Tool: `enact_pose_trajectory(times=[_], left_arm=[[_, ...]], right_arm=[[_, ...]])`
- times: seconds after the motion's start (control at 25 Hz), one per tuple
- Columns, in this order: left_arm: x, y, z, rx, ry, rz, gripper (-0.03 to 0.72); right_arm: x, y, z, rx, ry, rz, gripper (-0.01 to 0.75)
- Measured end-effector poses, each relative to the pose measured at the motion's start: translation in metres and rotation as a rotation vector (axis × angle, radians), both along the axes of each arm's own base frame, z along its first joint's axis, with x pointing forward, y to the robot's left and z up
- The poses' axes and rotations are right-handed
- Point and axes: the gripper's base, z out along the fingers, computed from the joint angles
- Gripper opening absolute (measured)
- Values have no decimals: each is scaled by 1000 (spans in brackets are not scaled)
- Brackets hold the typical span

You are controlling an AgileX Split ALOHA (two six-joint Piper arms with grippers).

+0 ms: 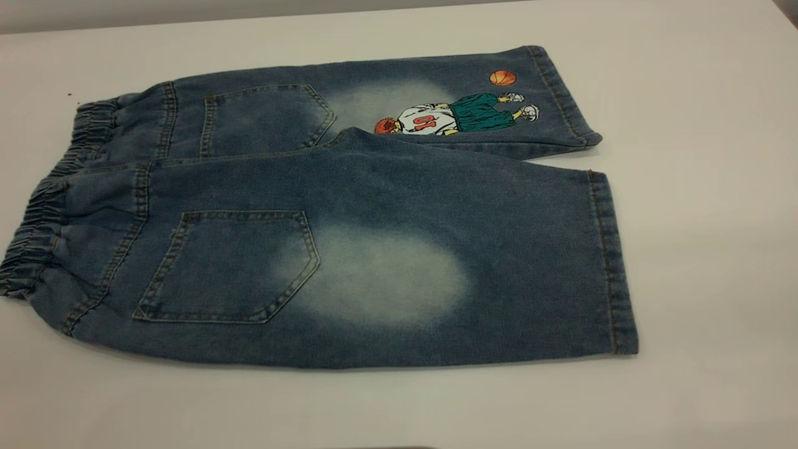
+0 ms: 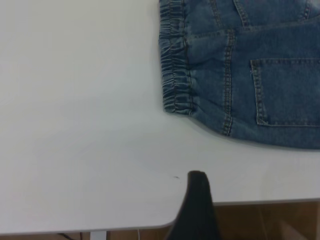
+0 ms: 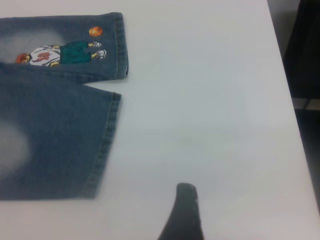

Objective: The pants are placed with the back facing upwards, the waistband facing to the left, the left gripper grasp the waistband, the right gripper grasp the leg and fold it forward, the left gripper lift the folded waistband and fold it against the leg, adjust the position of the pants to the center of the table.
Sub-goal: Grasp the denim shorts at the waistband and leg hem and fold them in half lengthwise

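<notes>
The pants [image 1: 374, 206] lie flat on the table [image 1: 704, 249], back pockets up, with the ruffled waistband [image 1: 37, 231] at the left. The plain leg [image 1: 436, 274] with the pale oval is nearer the front; the printed leg [image 1: 461, 115] lies behind it. Neither gripper shows in the exterior view. In the left wrist view my left gripper [image 2: 245, 200] hangs open over the table's front edge, well short of the waistband [image 2: 175, 65]. In the right wrist view my right gripper [image 3: 225, 202] is open over bare table, away from the leg's hem [image 3: 102, 150]. Only one finger of each shows.
The table's front edge [image 2: 260, 202] runs just under the left gripper, with brown floor beyond it. The table's right edge [image 3: 295, 125] lies close to the right gripper, with a dark gap past it. Bare tabletop surrounds the shorts on all sides.
</notes>
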Motion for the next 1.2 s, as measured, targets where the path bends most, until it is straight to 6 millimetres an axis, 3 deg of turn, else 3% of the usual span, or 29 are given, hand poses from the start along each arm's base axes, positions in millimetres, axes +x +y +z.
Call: enact_pose_trajectory(times=[0.48,0.6,0.68,0.8,0.92,1.2], left_arm=[[0,0,0,-3,0,1,547],[1,0,8,-38,3,22,547],[8,-1,21,-65,20,33,547],[32,-4,34,-98,107,30,547],[70,-8,35,-131,228,23,547],[154,-10,10,-168,369,66,547]], right_arm=[[0,1,0,14,0,1,564],[0,1,13,38,-9,-8,564],[3,1,32,39,-8,-8,563],[22,1,58,29,18,-2,563],[49,2,75,39,64,21,563],[104,10,73,78,191,112,563]])
